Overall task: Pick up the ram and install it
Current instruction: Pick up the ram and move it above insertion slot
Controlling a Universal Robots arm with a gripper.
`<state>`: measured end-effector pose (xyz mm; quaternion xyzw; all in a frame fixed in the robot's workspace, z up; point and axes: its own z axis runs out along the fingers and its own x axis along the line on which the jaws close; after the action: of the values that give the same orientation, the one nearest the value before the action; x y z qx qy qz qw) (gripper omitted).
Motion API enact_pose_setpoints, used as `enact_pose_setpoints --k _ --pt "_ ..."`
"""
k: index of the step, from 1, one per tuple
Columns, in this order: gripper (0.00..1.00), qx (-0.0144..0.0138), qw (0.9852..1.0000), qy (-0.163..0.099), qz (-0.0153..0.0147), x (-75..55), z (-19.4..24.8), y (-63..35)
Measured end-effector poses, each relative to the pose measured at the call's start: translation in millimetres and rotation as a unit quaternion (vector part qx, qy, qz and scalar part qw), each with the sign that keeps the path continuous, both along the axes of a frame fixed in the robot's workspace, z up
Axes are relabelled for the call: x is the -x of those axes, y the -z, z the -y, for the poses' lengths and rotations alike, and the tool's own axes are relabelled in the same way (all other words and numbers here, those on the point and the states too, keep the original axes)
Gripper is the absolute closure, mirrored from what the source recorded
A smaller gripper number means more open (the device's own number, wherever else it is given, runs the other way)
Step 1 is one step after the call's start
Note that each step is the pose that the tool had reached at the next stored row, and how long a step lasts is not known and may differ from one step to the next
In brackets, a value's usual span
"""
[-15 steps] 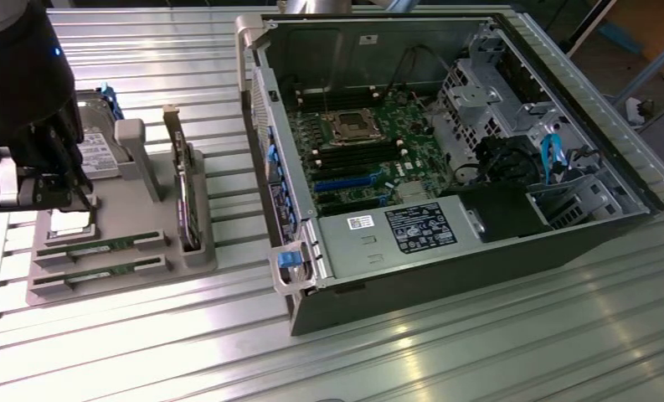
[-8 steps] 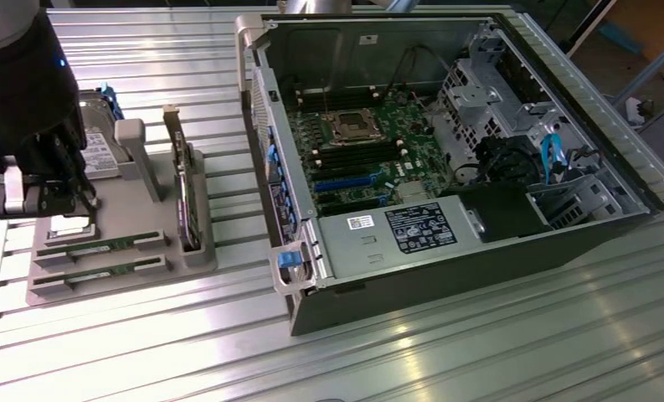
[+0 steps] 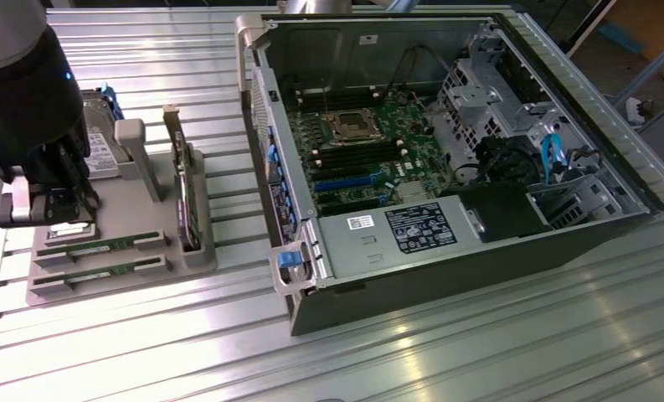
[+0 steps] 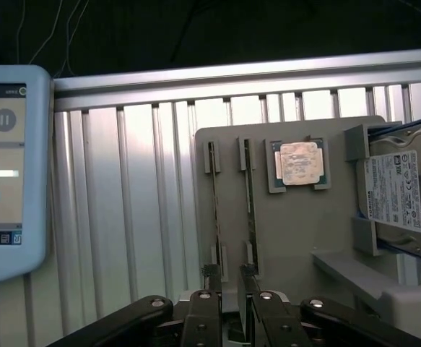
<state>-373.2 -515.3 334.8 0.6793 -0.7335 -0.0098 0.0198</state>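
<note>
Two slots side by side in the grey holder (image 3: 201, 251) — finds there the ram (image 3: 100, 245) and its twin stick (image 3: 100, 274), both on edge, to the exterior view's left of the open computer case (image 3: 421, 289), with the gripper (image 3: 73, 216) close above, fingers parted, clasping nothing.

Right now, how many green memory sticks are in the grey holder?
2. In the grey holder, the first RAM stick sits beside the processor chip; the second RAM stick sits in the next slot, by the holder's edge.
</note>
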Motion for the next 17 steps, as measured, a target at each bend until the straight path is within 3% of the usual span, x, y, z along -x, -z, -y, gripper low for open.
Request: enact_pose_setpoints --k 11,17 --pt "0.76 0.0000 1.0000 0.000 0.0000 0.0 3.0 11.5" --pt "0.76 0.0000 1.0000 0.000 0.0000 0.0 3.1 12.2"
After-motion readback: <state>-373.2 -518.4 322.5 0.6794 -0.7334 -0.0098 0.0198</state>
